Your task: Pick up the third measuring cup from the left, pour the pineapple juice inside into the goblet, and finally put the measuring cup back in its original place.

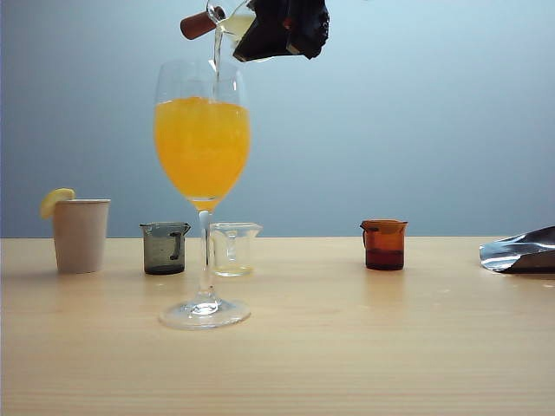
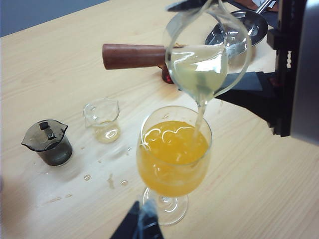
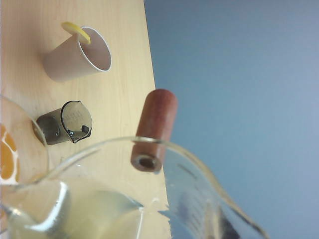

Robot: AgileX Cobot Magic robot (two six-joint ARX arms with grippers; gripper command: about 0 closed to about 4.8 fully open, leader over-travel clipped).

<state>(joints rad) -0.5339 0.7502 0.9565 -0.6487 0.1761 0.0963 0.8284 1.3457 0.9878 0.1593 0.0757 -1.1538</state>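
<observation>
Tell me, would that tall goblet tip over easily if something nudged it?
Probably yes. The goblet carries its orange drink high in the bowl, above a thin stem and small round foot, so it looks top-heavy. Thin clear glass suggests it is fragile. The right hand pouring from the measuring cup above should avoid touching the rim.

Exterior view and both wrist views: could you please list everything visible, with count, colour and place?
Tall clear stemmed goblet: one, holding orange drink, front centre of table.
Clear measuring cup with wooden handle: one, pale yellow juice pouring out, tilted above goblet.
Smoky grey cup: one, left of goblet.
Small clear cup: one, behind goblet.
Amber-brown cup: one, right.
Beige paper cup: one, lemon slice on rim, far left.
Silver metal scoop: one, far right.
Light wood table: one.
Right gripper: black, holding measuring cup.
Left gripper: dark, held high above table.
</observation>
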